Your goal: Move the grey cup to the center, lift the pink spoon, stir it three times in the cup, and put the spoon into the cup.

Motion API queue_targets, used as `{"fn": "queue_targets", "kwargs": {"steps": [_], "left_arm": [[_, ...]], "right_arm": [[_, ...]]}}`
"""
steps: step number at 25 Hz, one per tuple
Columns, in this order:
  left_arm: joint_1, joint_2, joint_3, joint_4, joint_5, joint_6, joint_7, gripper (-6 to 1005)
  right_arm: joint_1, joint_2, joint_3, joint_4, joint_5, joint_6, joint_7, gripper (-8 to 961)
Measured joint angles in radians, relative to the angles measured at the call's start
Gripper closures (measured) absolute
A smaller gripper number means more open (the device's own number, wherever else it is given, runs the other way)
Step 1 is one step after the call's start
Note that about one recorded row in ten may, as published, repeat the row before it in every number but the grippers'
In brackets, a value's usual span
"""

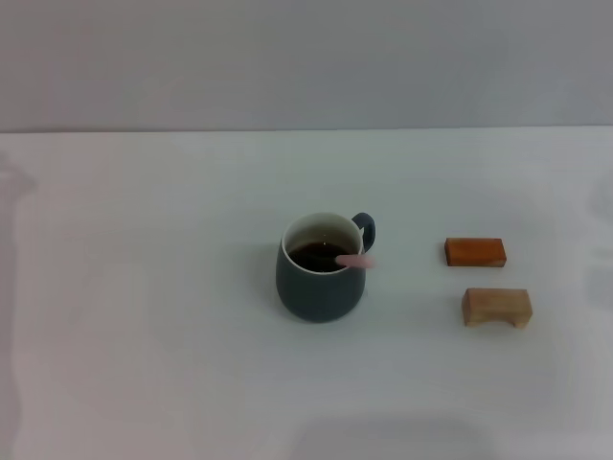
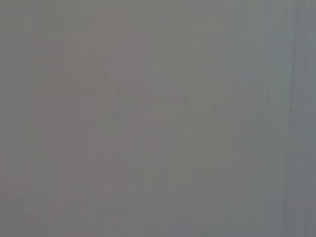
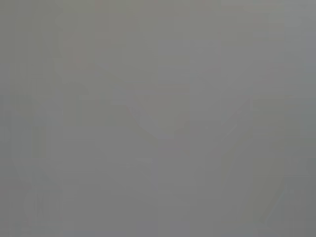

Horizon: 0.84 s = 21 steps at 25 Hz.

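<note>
The grey cup (image 1: 322, 280) stands near the middle of the white table in the head view, its handle toward the back right, dark brown liquid inside. The pink spoon (image 1: 356, 260) rests in the cup, its pale pink handle leaning over the right rim; its bowl is hidden in the liquid. Neither gripper shows in any view. Both wrist views show only a plain grey surface.
A flat reddish-brown wooden block (image 1: 474, 252) lies to the right of the cup. A small tan wooden block (image 1: 496, 307) lies just in front of it. The white table (image 1: 144, 316) ends at a grey wall behind.
</note>
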Motion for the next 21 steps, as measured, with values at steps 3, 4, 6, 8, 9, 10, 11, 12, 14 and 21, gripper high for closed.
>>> {"fn": "queue_targets", "kwargs": {"steps": [3, 4, 6, 8, 9, 10, 11, 12, 14, 21], "left_arm": [[0.009, -0.005, 0.000, 0.000, 0.000, -0.001, 0.009, 1001], [0.009, -0.005, 0.000, 0.000, 0.000, -0.001, 0.009, 1001], [0.010, -0.006, 0.004, -0.005, 0.001, -0.006, 0.018, 1001], [0.011, -0.008, 0.008, -0.008, 0.002, -0.008, 0.034, 1001], [0.012, -0.011, 0.010, -0.008, 0.009, -0.008, 0.056, 1001], [0.012, -0.012, 0.010, -0.008, 0.017, -0.008, 0.072, 1001], [0.012, -0.013, 0.010, -0.008, 0.024, -0.008, 0.081, 1001], [0.012, -0.014, 0.010, -0.008, 0.030, -0.008, 0.086, 1001], [0.012, -0.014, 0.009, -0.008, 0.033, -0.008, 0.087, 1001], [0.010, -0.009, 0.004, -0.002, 0.033, -0.033, 0.072, 1001]], "right_arm": [[-0.023, 0.001, -0.004, -0.058, 0.016, -0.097, 0.000, 730], [-0.025, 0.003, -0.008, -0.100, 0.028, -0.151, 0.001, 730], [-0.024, 0.003, -0.010, -0.122, 0.040, -0.174, 0.002, 730], [-0.023, 0.003, -0.011, -0.146, 0.061, -0.197, 0.002, 730], [-0.023, 0.002, -0.006, -0.160, 0.075, -0.210, 0.002, 730], [-0.022, 0.001, 0.001, -0.166, 0.079, -0.214, 0.002, 730], [-0.022, 0.001, 0.001, -0.166, 0.079, -0.214, 0.002, 730], [-0.021, 0.000, 0.014, -0.168, 0.082, -0.214, 0.002, 730], [-0.019, 0.000, 0.025, -0.165, 0.084, -0.209, 0.000, 730], [-0.011, -0.003, 0.064, -0.155, 0.086, -0.188, -0.005, 730]]}}
